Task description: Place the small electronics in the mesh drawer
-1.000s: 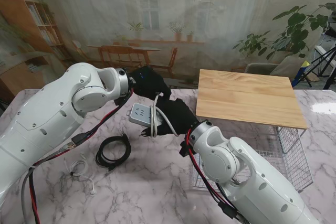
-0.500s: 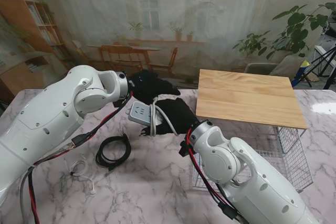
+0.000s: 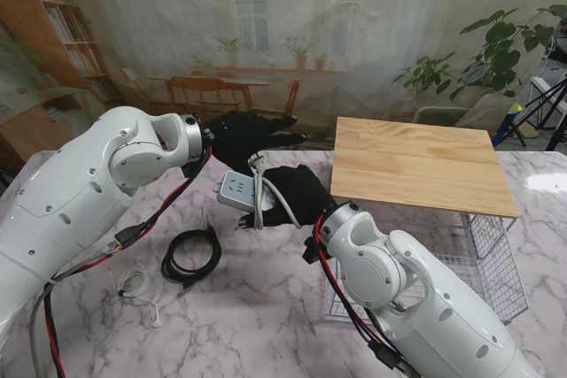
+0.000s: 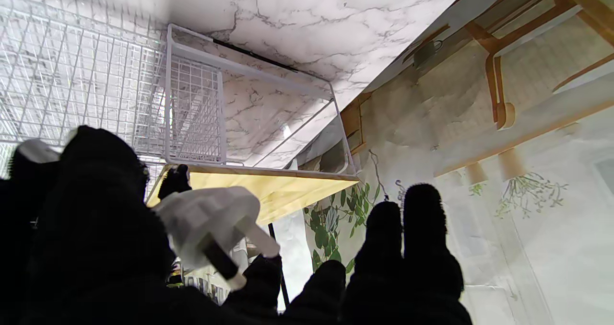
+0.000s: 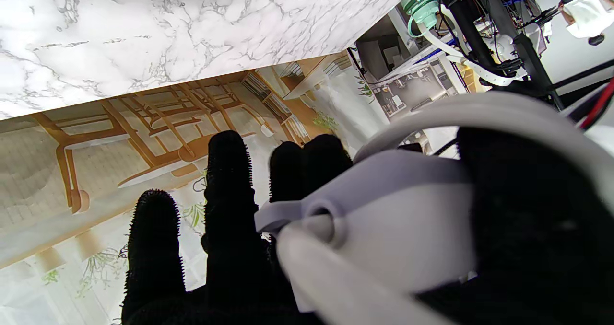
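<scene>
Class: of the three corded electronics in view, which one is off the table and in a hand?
The white power strip, gripped by the right hand; the black cable coil and white earphones lie on the marble.

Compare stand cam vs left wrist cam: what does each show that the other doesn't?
Stand only: the right hand gripping the white power strip, the black cable coil and the white earphones on the marble table.
Left wrist only: the underside of the shelf.
Both: the mesh drawer and the wooden top.
</scene>
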Controlling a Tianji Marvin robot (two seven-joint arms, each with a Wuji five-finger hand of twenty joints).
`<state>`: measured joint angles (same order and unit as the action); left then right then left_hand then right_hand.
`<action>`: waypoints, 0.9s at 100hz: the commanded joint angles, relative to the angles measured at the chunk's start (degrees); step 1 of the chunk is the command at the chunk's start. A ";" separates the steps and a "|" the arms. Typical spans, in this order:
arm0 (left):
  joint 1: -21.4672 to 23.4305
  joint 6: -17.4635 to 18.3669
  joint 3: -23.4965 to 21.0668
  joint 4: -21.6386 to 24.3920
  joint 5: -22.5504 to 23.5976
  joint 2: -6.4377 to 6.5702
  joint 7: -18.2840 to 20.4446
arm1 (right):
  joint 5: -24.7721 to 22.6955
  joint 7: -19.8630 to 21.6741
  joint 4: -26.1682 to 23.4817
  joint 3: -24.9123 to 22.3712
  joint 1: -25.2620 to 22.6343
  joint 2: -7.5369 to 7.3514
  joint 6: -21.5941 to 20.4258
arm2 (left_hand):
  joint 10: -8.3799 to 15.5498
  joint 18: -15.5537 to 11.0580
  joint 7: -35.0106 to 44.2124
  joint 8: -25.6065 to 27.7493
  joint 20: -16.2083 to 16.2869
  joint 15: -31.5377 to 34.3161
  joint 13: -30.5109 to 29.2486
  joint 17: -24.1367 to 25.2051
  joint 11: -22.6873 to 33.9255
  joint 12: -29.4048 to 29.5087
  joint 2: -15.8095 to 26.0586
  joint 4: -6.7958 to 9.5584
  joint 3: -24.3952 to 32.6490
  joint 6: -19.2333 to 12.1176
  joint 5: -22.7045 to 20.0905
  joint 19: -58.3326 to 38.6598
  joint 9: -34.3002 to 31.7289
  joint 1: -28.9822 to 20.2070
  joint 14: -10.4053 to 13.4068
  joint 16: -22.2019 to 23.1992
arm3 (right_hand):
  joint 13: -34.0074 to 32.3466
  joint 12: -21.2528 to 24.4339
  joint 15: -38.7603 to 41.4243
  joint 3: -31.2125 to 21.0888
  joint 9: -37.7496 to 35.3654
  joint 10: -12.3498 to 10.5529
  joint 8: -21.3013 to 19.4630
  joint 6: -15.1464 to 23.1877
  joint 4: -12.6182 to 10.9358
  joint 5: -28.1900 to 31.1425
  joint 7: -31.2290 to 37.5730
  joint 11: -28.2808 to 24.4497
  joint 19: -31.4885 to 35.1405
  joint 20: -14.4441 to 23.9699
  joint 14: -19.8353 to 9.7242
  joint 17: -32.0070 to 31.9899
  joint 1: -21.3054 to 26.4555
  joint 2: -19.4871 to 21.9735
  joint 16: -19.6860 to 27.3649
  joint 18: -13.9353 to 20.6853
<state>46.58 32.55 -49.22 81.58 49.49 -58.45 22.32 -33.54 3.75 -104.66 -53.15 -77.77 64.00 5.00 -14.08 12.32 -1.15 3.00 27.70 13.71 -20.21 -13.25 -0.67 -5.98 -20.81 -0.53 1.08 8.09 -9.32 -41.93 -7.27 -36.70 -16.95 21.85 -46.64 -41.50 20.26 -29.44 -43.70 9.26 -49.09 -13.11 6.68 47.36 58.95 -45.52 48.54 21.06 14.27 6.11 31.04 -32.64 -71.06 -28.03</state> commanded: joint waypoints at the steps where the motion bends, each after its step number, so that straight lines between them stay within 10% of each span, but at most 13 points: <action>1: -0.39 1.18 -0.57 1.48 0.33 0.60 1.68 | -0.02 0.27 0.75 -0.02 -0.09 0.00 0.72 | -1.00 2.32 -0.09 1.59 0.02 0.55 -0.74 -0.44 0.52 -2.96 -1.98 -4.11 -3.39 0.19 1.52 -1.17 2.20 6.31 -0.54 0.27 | -0.70 -0.40 -0.07 -19.93 -0.72 -1.53 0.02 8.93 0.37 4.64 1.95 0.79 0.24 -0.49 -0.06 -0.48 10.87 13.32 -0.96 -0.41; 39: 4.43 6.85 -8.76 3.65 3.83 2.12 3.75 | 0.15 -0.62 0.72 -0.85 -0.08 0.27 1.84 | -0.43 2.27 -0.47 2.39 0.39 0.89 -2.26 -1.99 0.01 -2.84 -2.40 -4.19 -3.37 -0.63 1.73 -1.98 2.05 6.12 -0.80 0.85 | -0.74 -0.39 -0.06 -19.91 -0.67 -1.45 -0.03 8.99 0.37 4.64 1.93 0.76 0.26 -0.63 -0.04 -0.54 10.91 13.33 -0.97 -0.47; 64: 10.80 4.36 -16.95 2.80 4.87 2.02 1.16 | 0.11 -1.63 -1.12 -3.61 -0.99 0.43 2.78 | 0.75 1.42 0.69 8.99 3.36 2.73 -7.24 -2.73 4.66 -8.83 1.44 -3.62 -3.23 0.65 1.63 -5.14 -10.51 7.30 -0.24 4.18 | -0.69 -0.36 -0.05 -19.98 -0.43 -1.19 0.00 8.59 0.46 4.63 1.94 0.65 0.77 -0.68 0.23 0.34 11.14 13.39 -1.01 -0.11; 90: 15.18 -2.53 -20.58 -1.55 6.84 1.37 -4.47 | -1.37 -0.43 -3.16 -8.00 -2.01 -0.01 4.86 | 1.83 0.57 4.85 18.60 5.75 3.28 -9.14 -2.51 7.15 -11.56 16.33 -1.09 -2.59 0.90 -2.08 -7.48 -15.09 7.73 0.36 5.99 | -0.49 0.70 -0.14 -19.37 0.20 -0.46 0.12 8.24 0.55 4.15 1.81 0.95 5.12 0.57 1.05 3.54 11.66 13.88 -1.06 1.80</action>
<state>61.00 31.37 -70.07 82.86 57.89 -57.11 16.15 -34.95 2.82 -107.13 -60.09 -79.92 64.42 9.05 -11.70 12.32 3.78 20.66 32.00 15.83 -28.27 -16.22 6.44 -17.39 -8.01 -2.87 -1.84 7.96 -10.28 -47.71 -20.69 -28.60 -16.06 26.88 -46.64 -41.37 20.25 -29.44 -43.63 10.01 -49.09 -13.11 6.69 47.35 58.95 -45.41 51.32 20.99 14.66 8.90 31.04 -32.64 -71.03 -27.88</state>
